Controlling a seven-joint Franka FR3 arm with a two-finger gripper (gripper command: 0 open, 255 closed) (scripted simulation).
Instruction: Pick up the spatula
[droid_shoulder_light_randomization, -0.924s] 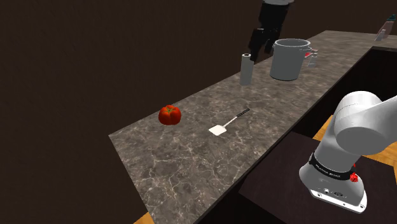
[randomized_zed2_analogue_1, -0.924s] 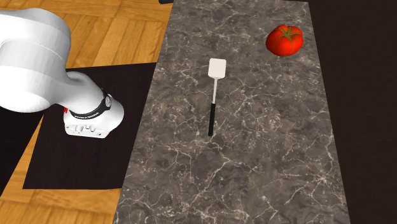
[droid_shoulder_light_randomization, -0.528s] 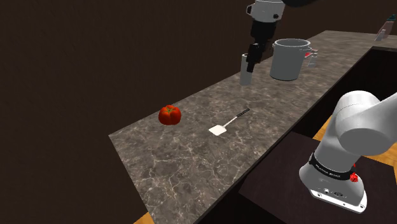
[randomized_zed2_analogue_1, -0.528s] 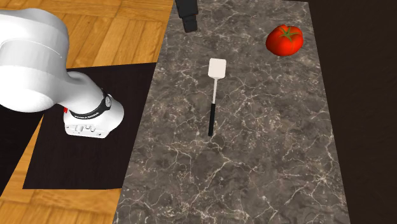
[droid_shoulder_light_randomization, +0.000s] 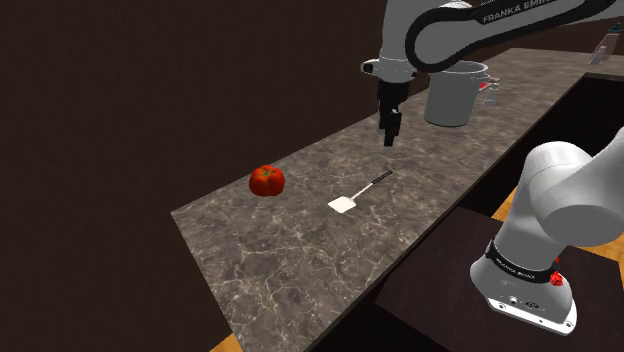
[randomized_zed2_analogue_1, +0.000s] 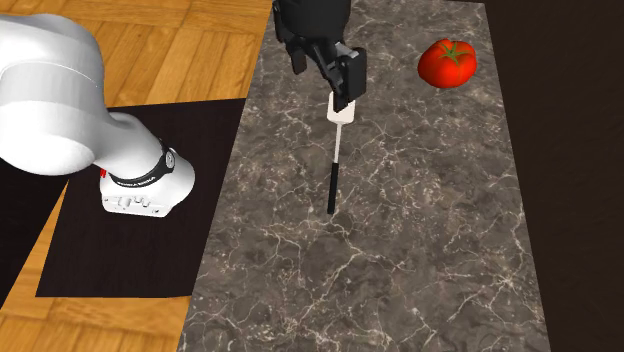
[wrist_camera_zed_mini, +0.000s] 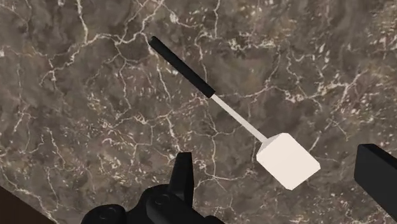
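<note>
Spatula (randomized_zed2_analogue_1: 335, 165) was seen lying flat on the bench (droid_shoulder_light_randomization: 300, 250), beneath the jaws. Its pale blade was placed between them but lower, untouched, while the thin shaft and black handle ran away ahead of them at a slant. The jaws were spread wide, with nothing held. The spatula was judged to be light and stiff, and so low on the marbled top that the jaws would have to be brought right down to the surface. The handle was thought the best place to be gripped, being thicker than the shaft; the blade was judged too broad and flat. A turn of the wrist would probably be called for, so that the handle could be crossed squarely. The arm (droid_shoulder_light_randomization: 470, 20) was stretched out over the bench with the wrist bent down, and the jaws were hung clear above the surface, a tomato (droid_shoulder_light_randomization: 267, 180) well off to one side of them.
</note>
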